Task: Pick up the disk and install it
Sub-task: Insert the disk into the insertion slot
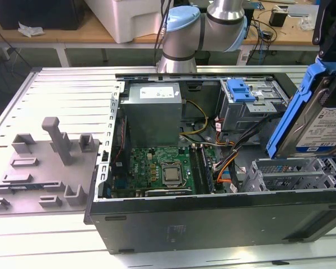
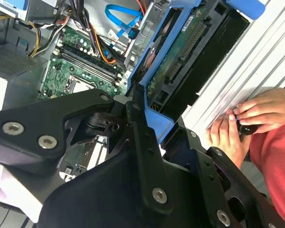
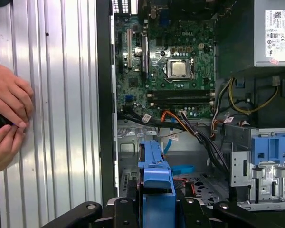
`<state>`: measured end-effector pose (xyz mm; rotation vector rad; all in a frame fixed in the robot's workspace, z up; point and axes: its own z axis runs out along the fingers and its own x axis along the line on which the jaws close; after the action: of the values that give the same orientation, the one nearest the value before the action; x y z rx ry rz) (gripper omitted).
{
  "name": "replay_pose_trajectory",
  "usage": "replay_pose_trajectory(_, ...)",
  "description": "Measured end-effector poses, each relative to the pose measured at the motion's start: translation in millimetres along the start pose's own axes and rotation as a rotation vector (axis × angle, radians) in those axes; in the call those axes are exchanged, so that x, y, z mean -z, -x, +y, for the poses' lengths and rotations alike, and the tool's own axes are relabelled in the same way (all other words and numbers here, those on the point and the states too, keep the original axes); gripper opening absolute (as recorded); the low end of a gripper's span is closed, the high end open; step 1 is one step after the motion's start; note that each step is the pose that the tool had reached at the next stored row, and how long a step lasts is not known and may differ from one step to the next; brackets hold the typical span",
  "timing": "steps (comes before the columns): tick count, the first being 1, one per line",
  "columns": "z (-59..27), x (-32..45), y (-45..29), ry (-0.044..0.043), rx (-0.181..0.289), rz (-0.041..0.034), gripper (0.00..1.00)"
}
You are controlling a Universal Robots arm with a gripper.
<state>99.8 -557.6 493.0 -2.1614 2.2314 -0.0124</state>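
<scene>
My tool (image 3: 156, 205) is clamped on the disk (image 1: 331, 126), gripping it by the two sides of its blue carrier frame (image 1: 288, 112). The disk hangs tilted over the open computer case (image 1: 213, 216), at the exterior view's right, above the grey drive bay (image 1: 291, 175). I judge it stiff, dense and sensitive to knocks, with bare circuit board (image 2: 180, 57) on one face. The frame edges look like the right hold, though smooth plastic could slip. A person's hands (image 3: 7, 118) are over the ribbed surface (image 3: 61, 118) beside the case.
</scene>
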Motion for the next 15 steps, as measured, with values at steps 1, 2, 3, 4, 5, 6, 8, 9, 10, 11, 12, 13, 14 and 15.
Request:
replay_pose_trajectory(1, 0.0, -0.1, 0.0, 0.0, -0.002, 0.0001, 0.36)
replay_pose_trajectory(2, 0.1, -0.1, 0.0, -0.0001, -0.003, 0.0001, 0.36)
replay_pose_trajectory(3, 0.1, -0.1, 0.0, -0.0001, -0.003, 0.0001, 0.36)
replay_pose_trajectory(4, 0.1, -0.1, 0.0, -0.0001, -0.003, 0.0001, 0.36)
replay_pose_trajectory(5, 0.1, -0.1, 0.0, -0.0001, -0.003, 0.0001, 0.36)
replay_pose_trajectory(6, 0.1, -0.1, 0.0, 0.0001, -0.004, 0.0001, 0.36)
replay_pose_trajectory(8, 0.2, -0.1, 0.0, 0.0011, -0.004, 0.0001, 0.36)
replay_pose_trajectory(9, 0.2, -0.1, 0.0, 0.0013, -0.004, 0.0, 0.36)
replay_pose_trajectory(10, 0.1, -0.2, 0.0, 0.0013, -0.004, -0.0004, 0.36)
replay_pose_trajectory(11, 0.1, -0.2, 0.1, 0.0014, -0.004, -0.0021, 0.36)
replay_pose_trajectory(12, 0.1, -0.3, 0.0, 0.0015, -0.004, -0.0057, 0.36)
replay_pose_trajectory(13, 0.1, -0.3, 0.0, 0.0016, -0.004, -0.0081, 0.36)
replay_pose_trajectory(14, 0.1, -0.4, 0.1, 0.0019, -0.002, -0.0119, 0.36)
replay_pose_trajectory(15, 0.1, -0.5, 0.1, 0.0023, 0.001, -0.013, 0.36)
